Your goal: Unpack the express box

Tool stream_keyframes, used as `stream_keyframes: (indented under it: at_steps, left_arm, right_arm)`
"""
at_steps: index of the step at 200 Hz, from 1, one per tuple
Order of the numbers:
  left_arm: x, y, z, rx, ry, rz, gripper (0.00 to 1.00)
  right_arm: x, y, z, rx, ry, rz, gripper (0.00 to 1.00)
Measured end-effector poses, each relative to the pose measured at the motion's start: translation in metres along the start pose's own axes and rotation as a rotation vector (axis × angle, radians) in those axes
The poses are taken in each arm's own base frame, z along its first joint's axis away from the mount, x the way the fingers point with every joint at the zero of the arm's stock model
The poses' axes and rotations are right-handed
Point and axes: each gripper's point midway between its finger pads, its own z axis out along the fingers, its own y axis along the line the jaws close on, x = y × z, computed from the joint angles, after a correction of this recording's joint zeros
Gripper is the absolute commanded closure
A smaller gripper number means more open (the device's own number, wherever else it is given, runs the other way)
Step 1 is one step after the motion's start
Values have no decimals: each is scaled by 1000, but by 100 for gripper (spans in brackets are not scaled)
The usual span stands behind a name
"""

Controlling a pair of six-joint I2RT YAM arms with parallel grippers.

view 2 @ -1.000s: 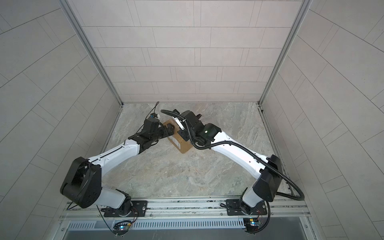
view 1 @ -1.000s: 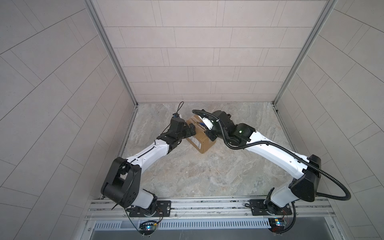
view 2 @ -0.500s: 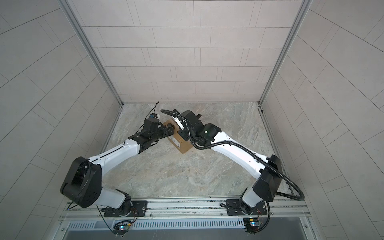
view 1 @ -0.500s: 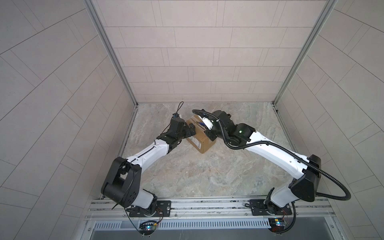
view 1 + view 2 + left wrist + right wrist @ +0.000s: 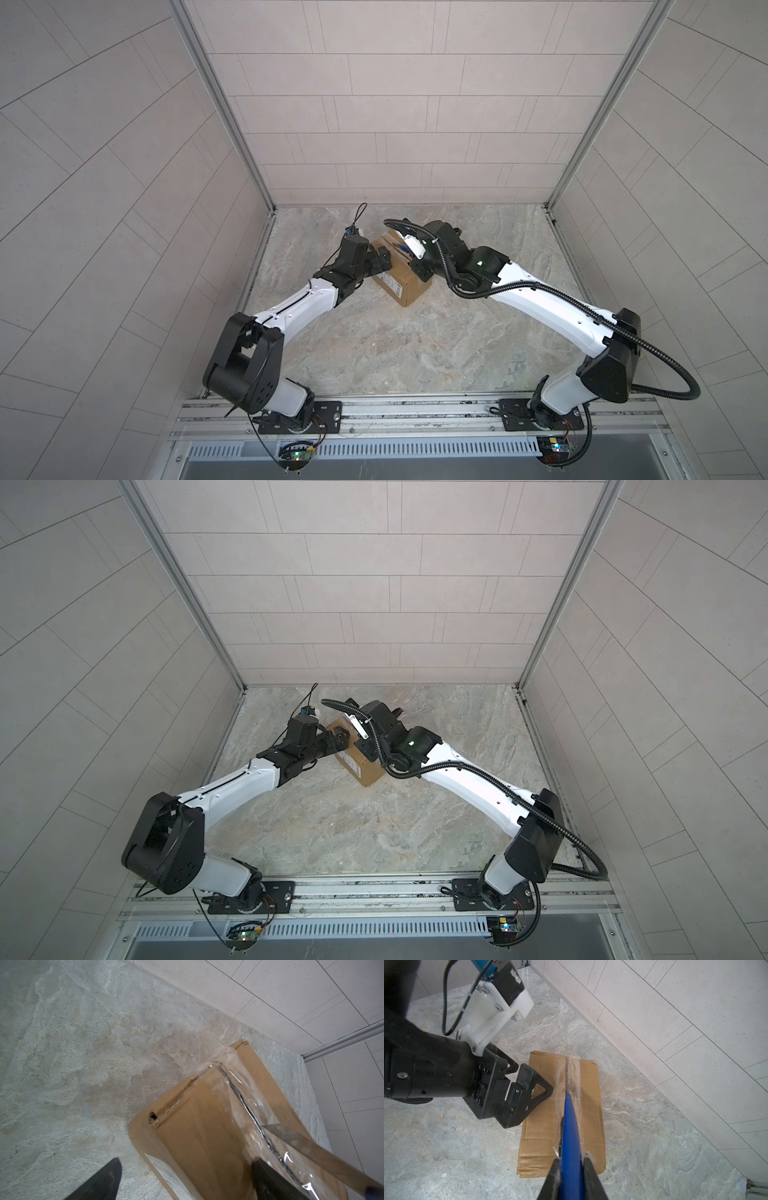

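The express box point(image 5: 405, 278) point(image 5: 360, 764) is a brown carton on the stone floor near the back, with clear tape over its top seam point(image 5: 568, 1072) and a white label point(image 5: 166, 1176) on one side. My right gripper point(image 5: 571, 1159) point(image 5: 419, 266) is shut on a blue utility knife point(image 5: 570, 1126). The knife's blade point(image 5: 291, 1136) lies in the taped seam, partway along the top. My left gripper point(image 5: 186, 1160) point(image 5: 529, 1095) is open across the label-side top edge. One of its fingers point(image 5: 270, 1180) is over the box top and the other finger point(image 5: 99, 1182) hangs over the floor beside the box.
The tiled back wall point(image 5: 675, 1022) runs close behind the box, and side walls point(image 5: 124, 208) close in the floor point(image 5: 395, 345) on both sides. The arms' mounting rail point(image 5: 415, 409) runs along the front edge.
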Motion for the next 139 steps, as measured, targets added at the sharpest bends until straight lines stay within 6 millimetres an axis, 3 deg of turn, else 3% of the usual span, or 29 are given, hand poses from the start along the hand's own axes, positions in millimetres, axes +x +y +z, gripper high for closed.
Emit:
stream_keyframes:
  at_steps: [139]
  left_arm:
    - [0,0,1,4,1,-4,1]
  right_arm:
    - [1,1,-2,-8,-6,4,100]
